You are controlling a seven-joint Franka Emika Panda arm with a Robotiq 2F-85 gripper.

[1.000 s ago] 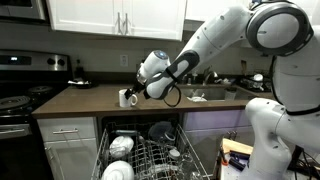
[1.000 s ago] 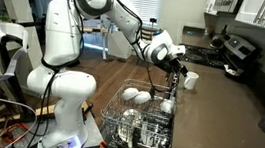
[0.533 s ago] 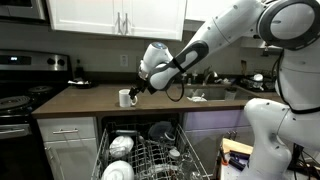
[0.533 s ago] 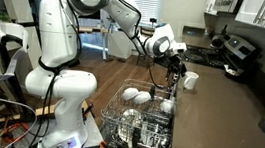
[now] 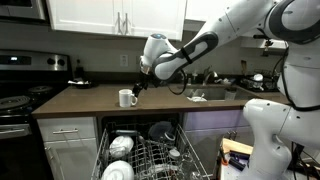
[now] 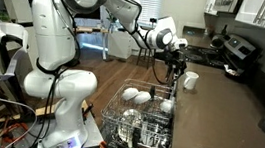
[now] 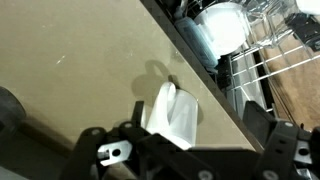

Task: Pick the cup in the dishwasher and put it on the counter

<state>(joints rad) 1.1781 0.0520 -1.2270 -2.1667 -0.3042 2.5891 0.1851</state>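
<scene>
The cup (image 5: 127, 98) stands upright on the counter (image 5: 85, 101), just below and apart from the gripper (image 5: 137, 89), whose jaws are spread and hold nothing.

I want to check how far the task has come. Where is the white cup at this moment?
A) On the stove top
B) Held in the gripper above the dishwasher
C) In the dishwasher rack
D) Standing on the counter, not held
D: the cup stands upright on the counter near its front edge, and the gripper hovers open just above it. The wrist view shows its fingers spread wide of the cup.
</scene>
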